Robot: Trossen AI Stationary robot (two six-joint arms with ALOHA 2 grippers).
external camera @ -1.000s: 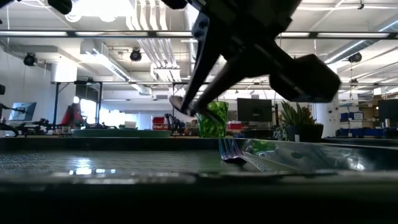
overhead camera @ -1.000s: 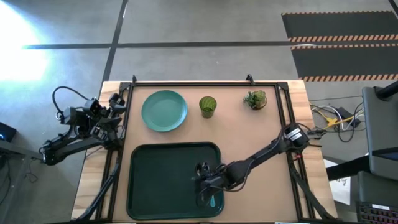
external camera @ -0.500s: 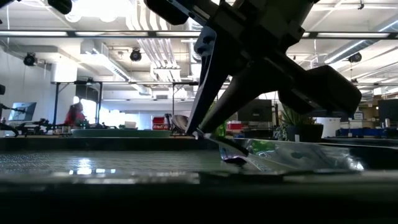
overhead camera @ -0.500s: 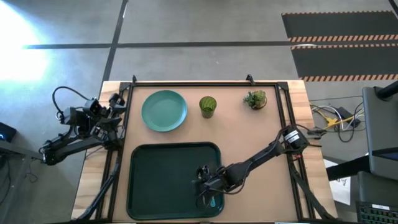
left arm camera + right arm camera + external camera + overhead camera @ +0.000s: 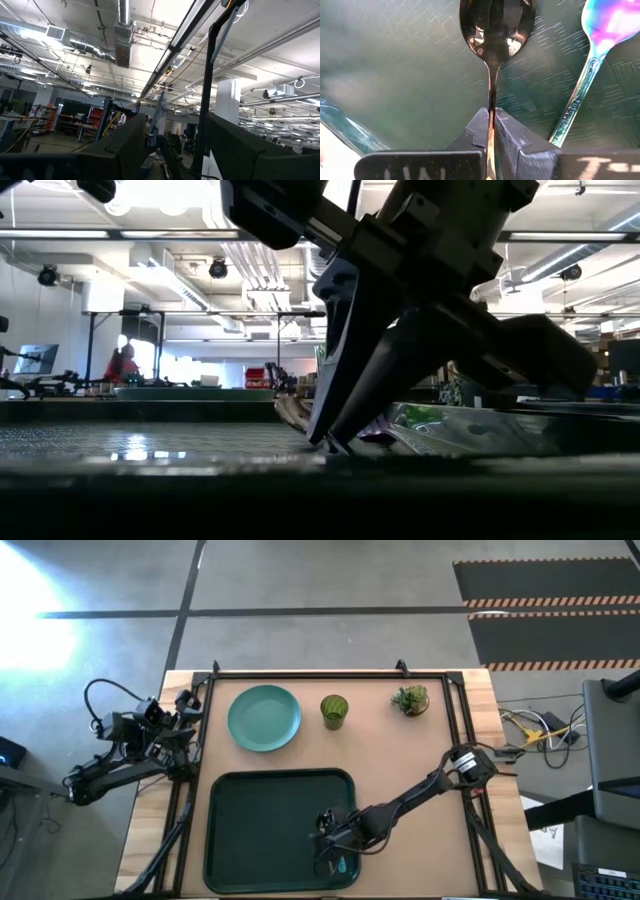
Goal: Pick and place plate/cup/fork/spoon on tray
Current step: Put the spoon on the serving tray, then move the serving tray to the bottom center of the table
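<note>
- My right hand point(image 5: 490, 131) is pinched shut on the handle of the small dark metallic spoon with the oval bowl point(image 5: 496, 30), low over the large dark green rectangular tray with its raised rim point(image 5: 240, 830), near the tray's front right corner.
- The relation I am steering by: the spoon's long axis runs straight out from between the fingers, bowl leading, and the wrist view shows the bowl against the tray's textured floor, either touching it or just above; I cannot tell which.
- Just beside the spoon lies the slim metallic fork with the bluish-purple sheen point(image 5: 592, 65), already on the tray, its handle angled slightly away from the spoon's line, the two close together but apart.
- From table height the right hand's fingers point(image 5: 345, 395) slant steeply down onto the tray floor, so I judge that a release here would leave the spoon lying beside the fork.
- My left hand point(image 5: 185, 705) waits off the table's left edge with its fingers about half open and nothing between them, its camera looking up at the ceiling.
- Left to fetch: the round flat teal-green plate point(image 5: 264, 718) and the small olive-green translucent tumbler, the cup point(image 5: 334, 710), both on the bare table beyond the tray's far edge; the plate is nearer the left arm, the cup just to its right.
- The small spiky green potted plant point(image 5: 410, 699) stands further right, well clear of the tray.
</note>
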